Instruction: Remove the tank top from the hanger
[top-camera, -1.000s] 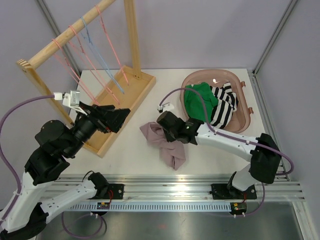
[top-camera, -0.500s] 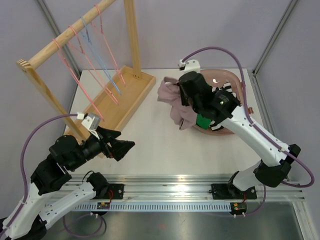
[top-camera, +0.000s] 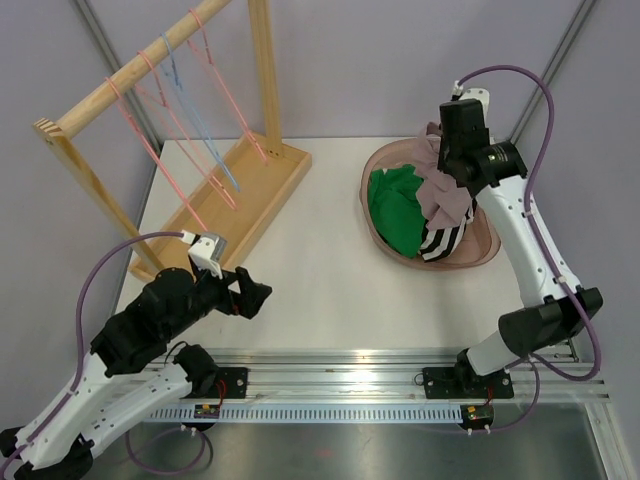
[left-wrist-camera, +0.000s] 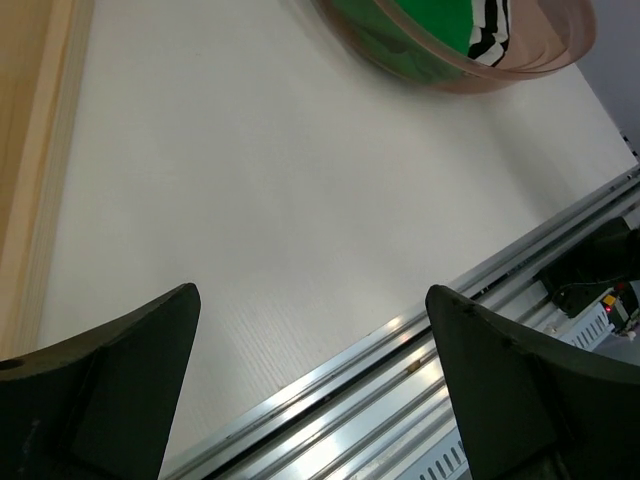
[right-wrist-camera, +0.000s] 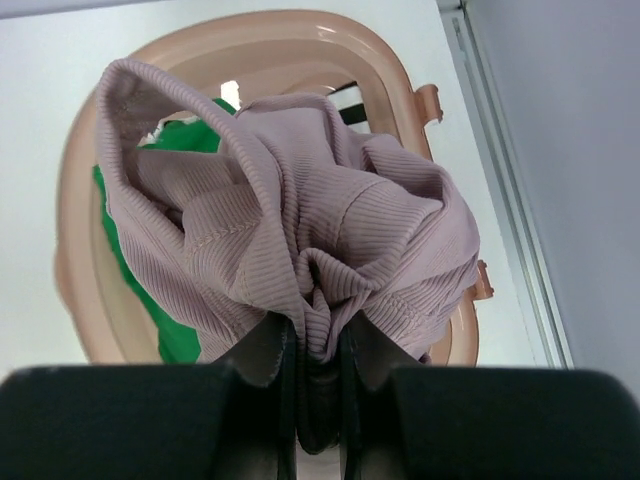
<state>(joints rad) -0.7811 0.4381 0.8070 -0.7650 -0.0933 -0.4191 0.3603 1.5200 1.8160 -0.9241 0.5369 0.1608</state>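
White surface lies open between the wooden rack at the back left and the pink tub at the back right. Lilac walls close the back and both sides, and a metal rail runs along the near edge.

The right tool hangs over the tub, close to the right wall post. Its fingers are clamped tight on a bunched fold of the mauve tank top. The top is off the hangers, which hang in pink and blue from the rack's rod. It droops from the tool above the tub, over a green garment and a striped one; whether its lowest folds touch them cannot be told.

The left tool is held well above the near left part of the surface, fingers spread wide, holding and touching nothing.

Cloth buries the right fingertips. The tank top and arm hide part of the tub's far rim from above. The rack's upright is cut off at the top edge, and the left wrist view shows only the tub's near rim.
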